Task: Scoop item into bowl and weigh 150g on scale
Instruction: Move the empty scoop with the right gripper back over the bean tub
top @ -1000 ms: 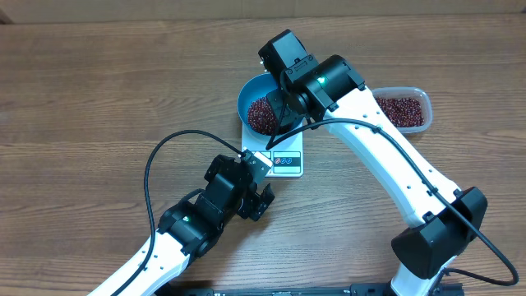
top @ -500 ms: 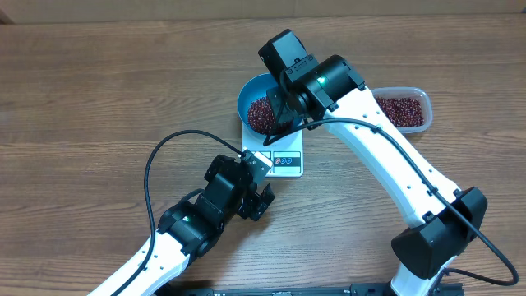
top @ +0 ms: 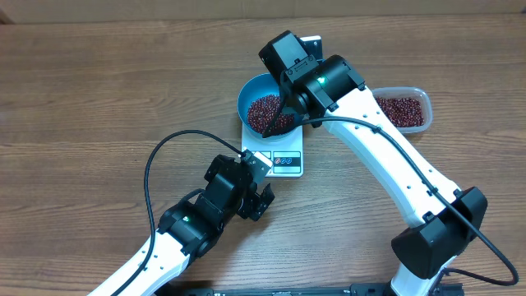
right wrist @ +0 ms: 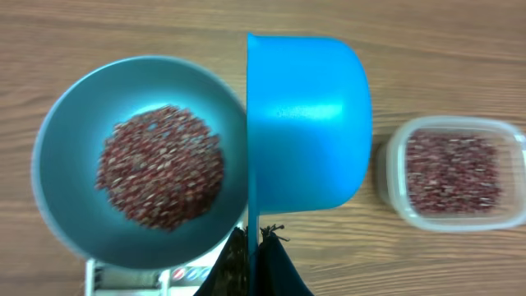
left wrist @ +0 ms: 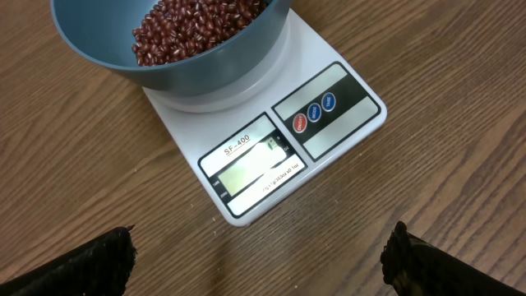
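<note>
Beans [top: 267,113] are sitting as a loose red-brown heap in the bottom of the blue bowl [top: 245,97], with bare blue wall showing all round them. Bowl is standing on the white scale [top: 285,163], covering the far part of the platform. The display and button edge is sticking out toward the left arm. Left wrist view: display is glowing pale, digits too washed out to read, with one red and two blue buttons sitting beside it.

Right fingers [right wrist: 283,275] are clamping the handle of a small blue scoop [right wrist: 308,123], closed tight on it. Scoop is hanging turned on its side, rounded back facing the wrist camera. Its open rim is facing the bowl and lining up with the bowl's edge in that view. Can't tell whether anything is lying inside it. From overhead, the right wrist is hovering over the bowl's right side and hiding the scoop.

Clear tub [top: 403,111] is sitting on the worktop [top: 99,99] to the right of the scale, apart from it, holding more of the same beans.

Left fingers [left wrist: 90,259] are spread wide, gripping nothing, with only bare worktop showing between them. They are hovering just beside the scale's display edge, not touching it as far as I can see.
</note>
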Controlling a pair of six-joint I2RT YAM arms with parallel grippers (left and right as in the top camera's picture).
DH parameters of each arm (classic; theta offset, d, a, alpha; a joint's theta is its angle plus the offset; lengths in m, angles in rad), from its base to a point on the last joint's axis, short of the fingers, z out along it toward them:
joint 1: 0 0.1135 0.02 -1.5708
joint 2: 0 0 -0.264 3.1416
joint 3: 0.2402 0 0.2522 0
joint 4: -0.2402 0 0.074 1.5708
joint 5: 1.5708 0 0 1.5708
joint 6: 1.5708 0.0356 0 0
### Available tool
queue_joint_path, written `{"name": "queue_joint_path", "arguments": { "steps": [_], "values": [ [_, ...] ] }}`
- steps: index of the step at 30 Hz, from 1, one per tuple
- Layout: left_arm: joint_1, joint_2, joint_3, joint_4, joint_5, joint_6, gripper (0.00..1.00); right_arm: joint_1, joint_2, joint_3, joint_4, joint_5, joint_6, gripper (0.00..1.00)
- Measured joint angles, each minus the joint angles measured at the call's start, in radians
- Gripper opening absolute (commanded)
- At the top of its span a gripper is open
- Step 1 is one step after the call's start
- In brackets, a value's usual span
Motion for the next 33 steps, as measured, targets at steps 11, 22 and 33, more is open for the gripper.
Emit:
{"name": "queue_joint_path", "arguments": {
  "steps": [11,22,33],
  "values": [
    [0.000,0.000,0.000,0.000,0.000,0.000,1.00,-0.019,0.000,0.001,-0.084,0.292,0.055,0.04],
    [0.000,0.000,0.000,0.000,0.000,0.000,1.00,-0.265,0.000,0.001,-0.193,0.282,0.088,0.04],
    [0.000,0.000,0.000,0.000,0.000,0.000,0.99,-0.348,0.000,-0.109,-0.162,0.227,0.092,0.04]
  ]
}}
